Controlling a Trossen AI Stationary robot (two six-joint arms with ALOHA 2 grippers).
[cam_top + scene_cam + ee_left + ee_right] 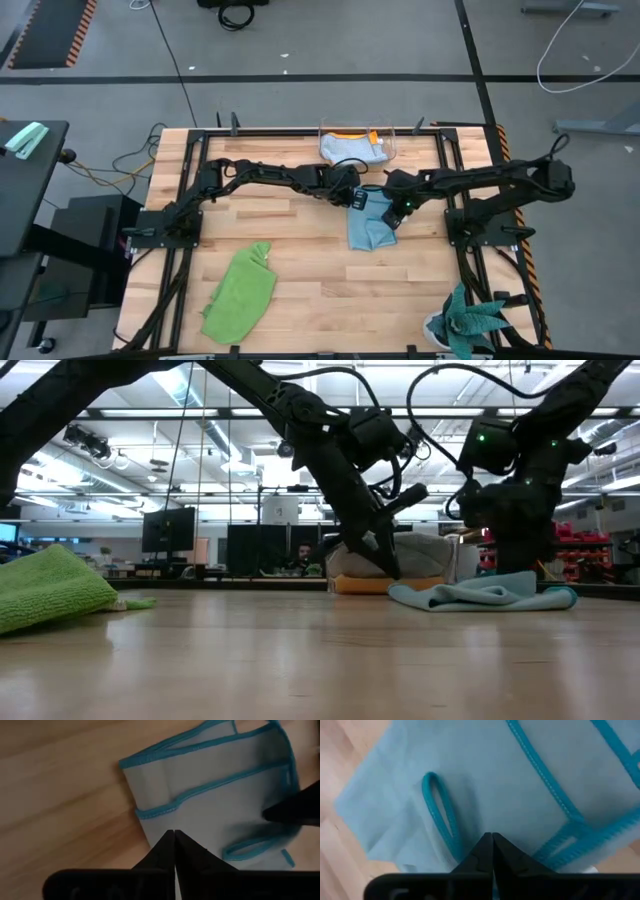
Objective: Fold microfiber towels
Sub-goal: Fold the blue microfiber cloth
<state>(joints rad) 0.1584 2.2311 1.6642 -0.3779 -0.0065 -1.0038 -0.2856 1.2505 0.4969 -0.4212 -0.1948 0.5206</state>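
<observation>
Blue towel (368, 228): mid-table, part folded, rumpled; thin, limp, light, so it'll sag once you lift it.
L gripper (352, 197): fingers pressed together, nothing held, at towel's edge.
R gripper (392, 216): closed too, on top of cloth.
Grip: pinch at the teal hem corners.
Green towel (240, 293): near front-left, waiting.

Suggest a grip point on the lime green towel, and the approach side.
Take the lime green towel by its wide bunched end nearest the table's front edge, coming straight down from above. It lies crumpled and elongated on the wooden table, and that raised end probably gives the fingers more to pinch than the flatter narrow end. The left gripper is likely better placed.
</observation>
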